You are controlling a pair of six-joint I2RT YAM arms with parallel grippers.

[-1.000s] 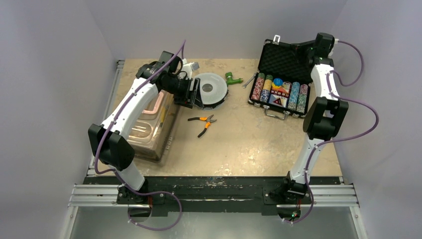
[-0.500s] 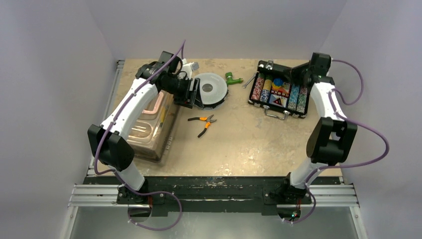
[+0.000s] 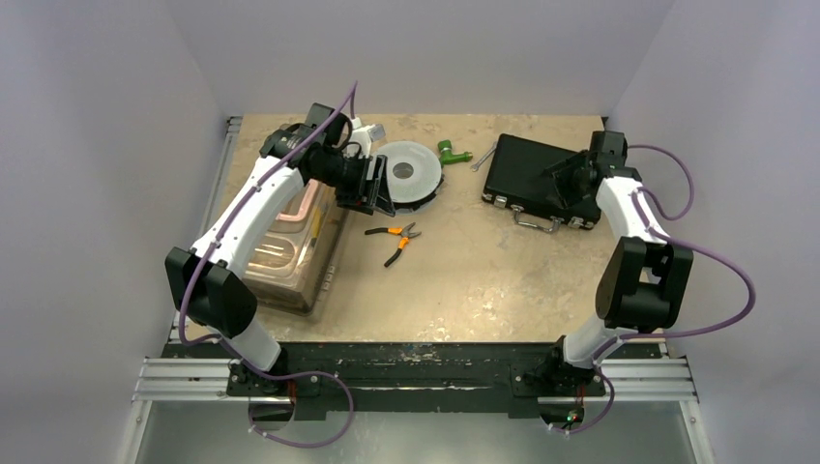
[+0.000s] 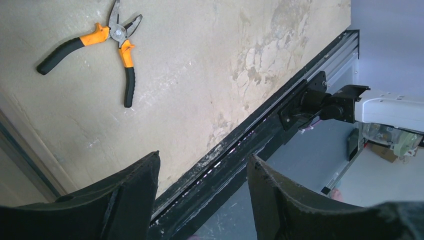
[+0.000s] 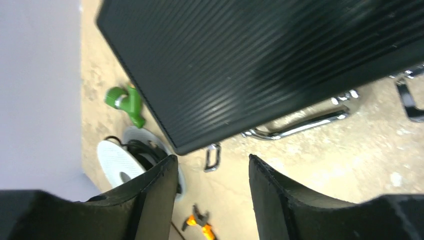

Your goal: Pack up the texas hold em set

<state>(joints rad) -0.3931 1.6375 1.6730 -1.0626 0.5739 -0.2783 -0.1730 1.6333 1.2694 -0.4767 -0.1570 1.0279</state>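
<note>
Texas hold em set [image 3: 535, 177]: black case at 2 o'clock on bench [image 3: 464, 280], lid down, contents hidden. Right fingers [image 5: 150, 200] part-open, empty, over lid's right end; probably placed to press it flat. Latch [image 5: 212, 157] looks undone. Left fingers [image 4: 130, 200] spread, empty, at 10 o'clock beside spool [image 3: 406, 172], out of way.

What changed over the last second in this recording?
The right gripper came down with the briefcase lid, from upright to flat. The briefcase is now shut, and the gripper stands open above it, holding nothing. The left gripper, pliers, spool and clear bin stayed about where they were.
</note>
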